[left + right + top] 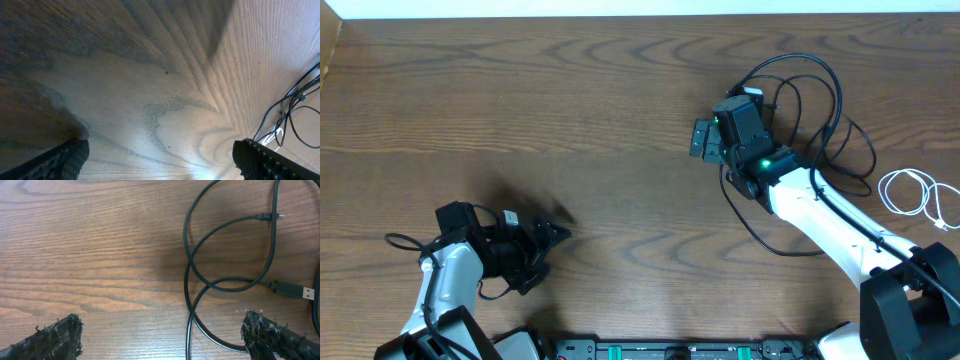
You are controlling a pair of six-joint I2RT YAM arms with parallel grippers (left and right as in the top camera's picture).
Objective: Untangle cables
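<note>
Right claw [160, 325]: fingers apart, empty | black cable [189, 275]: looped on the surface [570, 100] just right of it | white cable [918, 193]: coiled farther right | left claw [160, 155]: apart, empty, well away left

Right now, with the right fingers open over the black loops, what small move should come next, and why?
Probably shift the right fingers toward the plug end and lower onto the strand just behind it. The black cable crosses itself in several loops there, the fingers stand open and empty, and the white cable already lies apart.
</note>
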